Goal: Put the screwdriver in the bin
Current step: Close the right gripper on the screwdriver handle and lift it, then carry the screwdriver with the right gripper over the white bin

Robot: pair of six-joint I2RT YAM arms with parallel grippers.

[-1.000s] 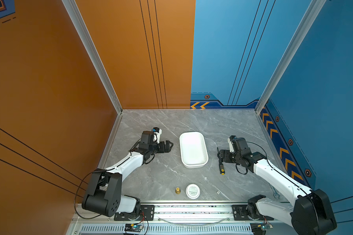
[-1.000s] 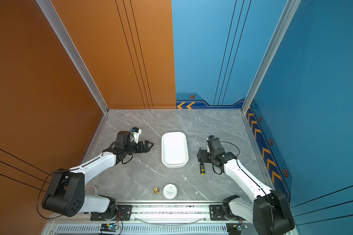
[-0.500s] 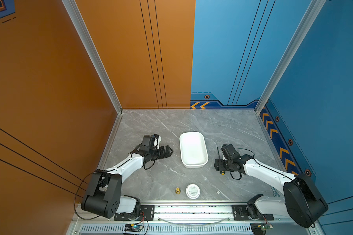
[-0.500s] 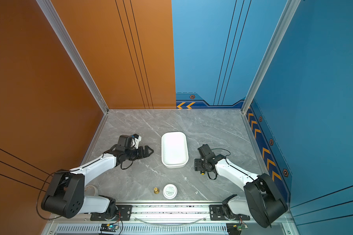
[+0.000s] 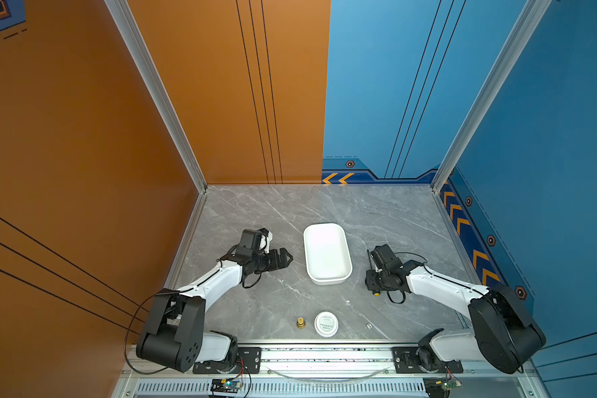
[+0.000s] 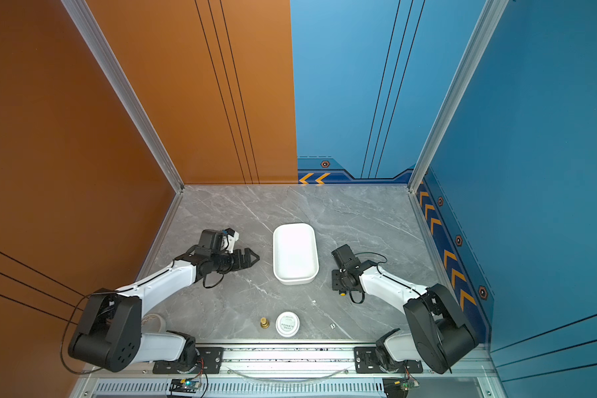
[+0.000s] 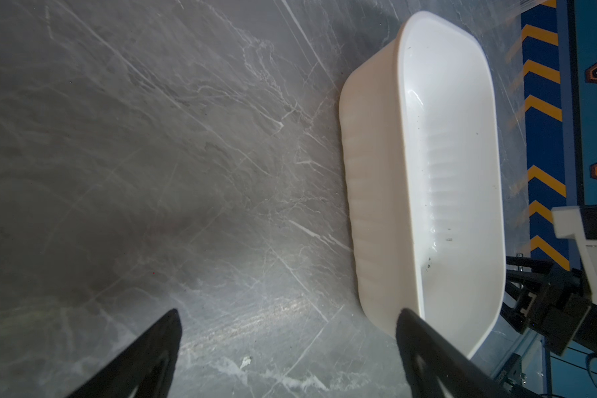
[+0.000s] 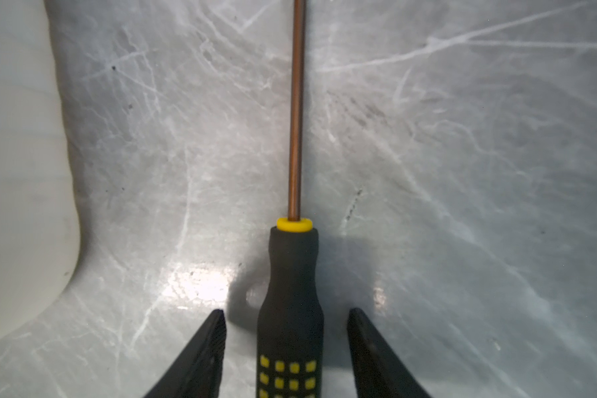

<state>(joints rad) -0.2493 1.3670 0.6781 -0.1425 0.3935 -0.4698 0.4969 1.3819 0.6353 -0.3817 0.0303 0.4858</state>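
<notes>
On the grey marble table [image 8: 462,172], just to the right of the bin [image 5: 326,253], the screwdriver [image 8: 292,275] lies flat. Its shaft runs roughly parallel to the bin's long side and its yellow butt end points toward the robot's base. The right gripper [image 8: 286,312] straddles the black handle with its jaws at a middling width: a gap shows on each side, and neither finger touches the handle. To grasp well, centre the handle between the fingers so that both meet it together; uneven contact is likely to roll or skew the round handle. Grip the thick handle, not the thin shaft. Lift above the bin's wall before traversing. The left gripper [image 7: 289,312] stands wide and empty beside the bin.
</notes>
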